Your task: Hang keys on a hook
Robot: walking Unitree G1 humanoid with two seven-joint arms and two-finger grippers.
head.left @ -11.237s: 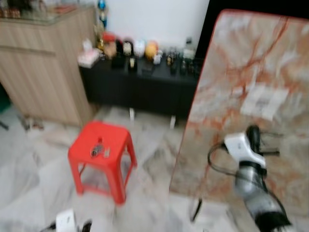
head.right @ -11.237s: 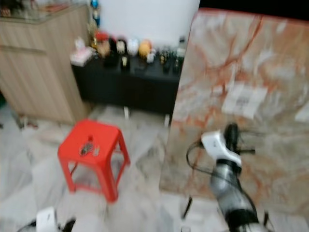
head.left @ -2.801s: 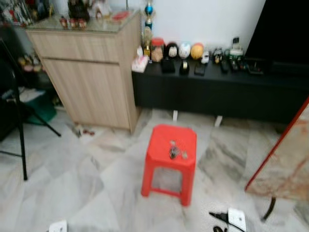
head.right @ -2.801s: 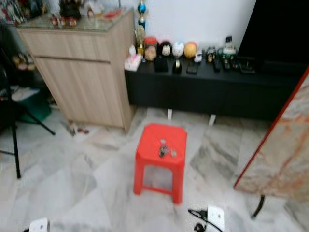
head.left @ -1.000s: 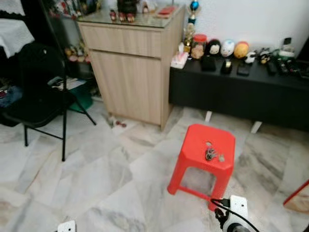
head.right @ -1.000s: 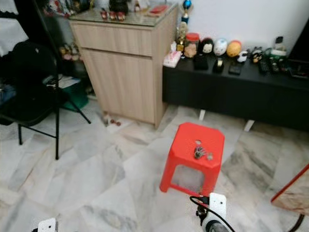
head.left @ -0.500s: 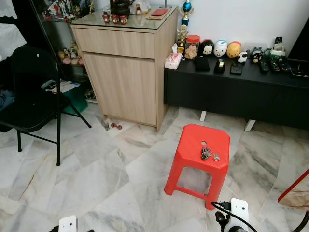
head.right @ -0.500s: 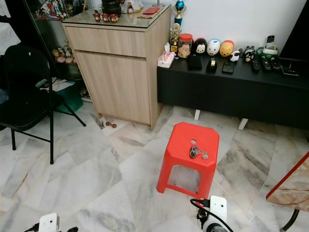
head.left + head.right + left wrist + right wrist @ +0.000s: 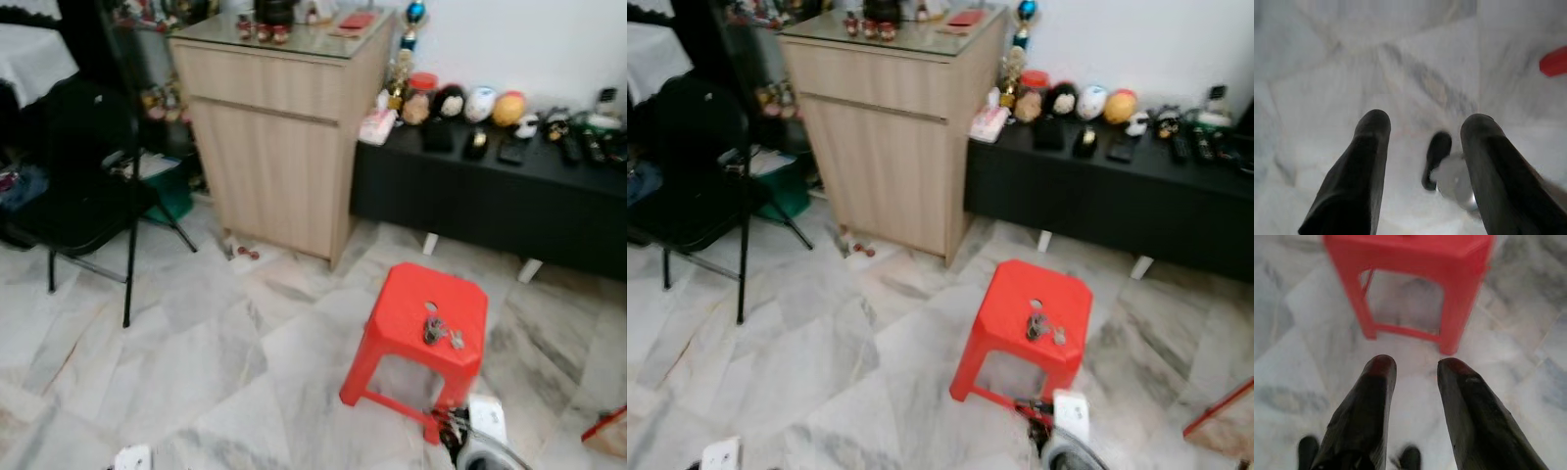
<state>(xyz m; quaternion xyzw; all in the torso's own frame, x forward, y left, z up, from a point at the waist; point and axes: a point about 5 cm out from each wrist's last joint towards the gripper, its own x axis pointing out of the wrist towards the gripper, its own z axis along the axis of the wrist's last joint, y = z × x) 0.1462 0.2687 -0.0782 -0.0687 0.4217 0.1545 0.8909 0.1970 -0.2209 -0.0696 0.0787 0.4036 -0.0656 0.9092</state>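
Task barely begun: keys [image 9: 434, 331] lie on the red plastic stool [image 9: 423, 336] top, unpicked, no hook identifiable; left gripper [image 9: 1422, 147] and right gripper [image 9: 1410, 377] both hang low over the marble floor [image 9: 176, 362], fingers apart, empty.

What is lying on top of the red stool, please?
A small bunch of keys lies on the red stool's seat, near its right edge. Blur hides their number, and no hook is visible.

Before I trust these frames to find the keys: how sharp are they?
Both eye views are softly motion-blurred, yet the keys on the red stool stay readable; the right wrist view blurs the stool, and the left wrist view smears the marble floor.
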